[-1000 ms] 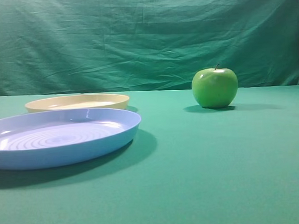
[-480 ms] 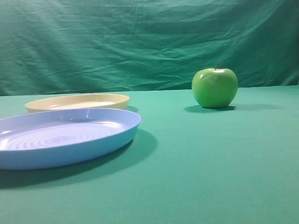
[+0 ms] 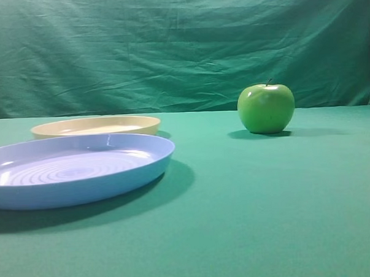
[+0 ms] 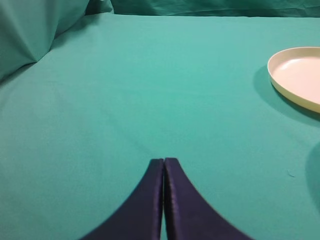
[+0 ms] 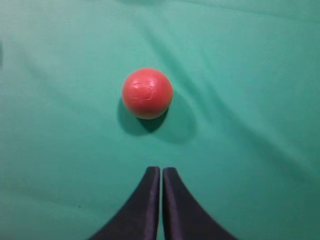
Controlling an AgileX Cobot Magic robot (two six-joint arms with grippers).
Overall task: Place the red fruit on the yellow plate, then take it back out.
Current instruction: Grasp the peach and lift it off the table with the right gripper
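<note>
red fruit (image 5: 147, 93) ahead of right gripper (image 5: 161, 172), apart | both pincers together, left gripper (image 4: 164, 162) too | yellow plate (image 4: 298, 76) bare

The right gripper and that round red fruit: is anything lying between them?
Nothing: in the right wrist view only bare green cloth lies between the shut right gripper and the round red fruit.

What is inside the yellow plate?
Nothing can be seen in the yellow plate; the left wrist view shows bare plate. Its far right part runs out of the picture, so that bit stays unseen.
</note>
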